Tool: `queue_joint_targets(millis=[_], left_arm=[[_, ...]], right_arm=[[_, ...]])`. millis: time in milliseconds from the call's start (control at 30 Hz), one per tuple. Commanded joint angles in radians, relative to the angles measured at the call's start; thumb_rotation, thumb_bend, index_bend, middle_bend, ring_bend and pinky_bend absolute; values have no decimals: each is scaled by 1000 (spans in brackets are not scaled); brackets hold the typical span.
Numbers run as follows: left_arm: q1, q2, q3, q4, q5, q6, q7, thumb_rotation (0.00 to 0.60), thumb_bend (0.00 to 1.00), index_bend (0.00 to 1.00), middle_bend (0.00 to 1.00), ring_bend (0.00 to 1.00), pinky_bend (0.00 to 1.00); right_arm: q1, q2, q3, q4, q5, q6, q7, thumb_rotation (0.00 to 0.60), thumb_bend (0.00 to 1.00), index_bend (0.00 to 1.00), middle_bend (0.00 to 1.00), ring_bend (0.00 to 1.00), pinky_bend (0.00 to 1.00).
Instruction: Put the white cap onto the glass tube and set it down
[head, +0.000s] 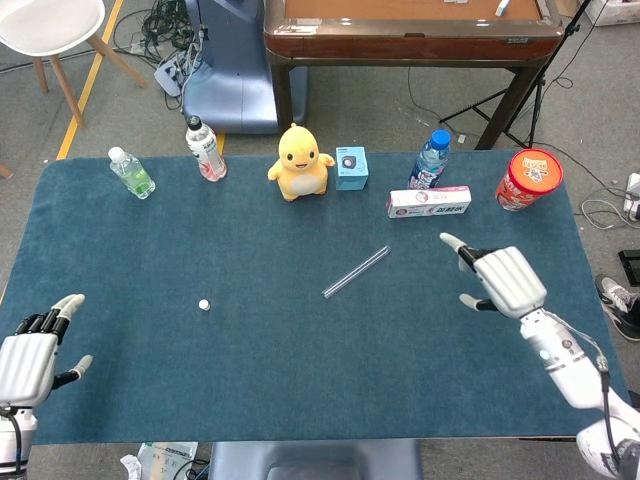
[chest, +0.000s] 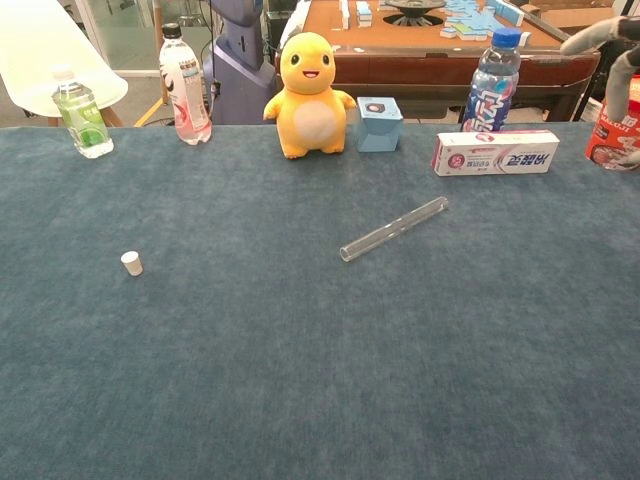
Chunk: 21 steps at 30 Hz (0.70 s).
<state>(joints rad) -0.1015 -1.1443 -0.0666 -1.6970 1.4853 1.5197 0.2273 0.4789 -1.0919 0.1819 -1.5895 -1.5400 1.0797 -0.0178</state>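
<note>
Blue table (head: 300, 380), glass tube (head: 356, 272), white cap (head: 203, 304)

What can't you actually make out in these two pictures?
- Left hand: cut by the head view's bottom-left edge; absent from the chest view.
- Right hand: in the chest view only grey fingers poke in at the top-right corner.
- White cap: too small to tell which end is open.
- Glass tube: clear, so its open end is uncertain.
- Red tub: cut by the chest view's right edge.
</note>
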Motion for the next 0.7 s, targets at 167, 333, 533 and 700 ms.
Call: queue_joint_targets(millis=[167,333,533,700], left_arm=[[9,2,4,8,-3,7,-10,600,182,133,174,283,245],[13,2,2,17,-6,12,-25,600,182,133,174,283,245],[17,-3,5,27,-6,14,-36,600,182,133,174,283,245],[21,-6,5,33,-8,17,-44,600,182,133,174,283,245]], right_arm=[[169,-64,28,71,40,-202,-1,600,138,254,739,893,965],[248,-126,33,134,69,-284,-11,600,179,321,789,948,1000],[326,-207,32,231,84,-343,-16,600,245,401,821,985,1000],[377,-276,25,319,103,-387,-13,600,258,420,831,993,1000]])
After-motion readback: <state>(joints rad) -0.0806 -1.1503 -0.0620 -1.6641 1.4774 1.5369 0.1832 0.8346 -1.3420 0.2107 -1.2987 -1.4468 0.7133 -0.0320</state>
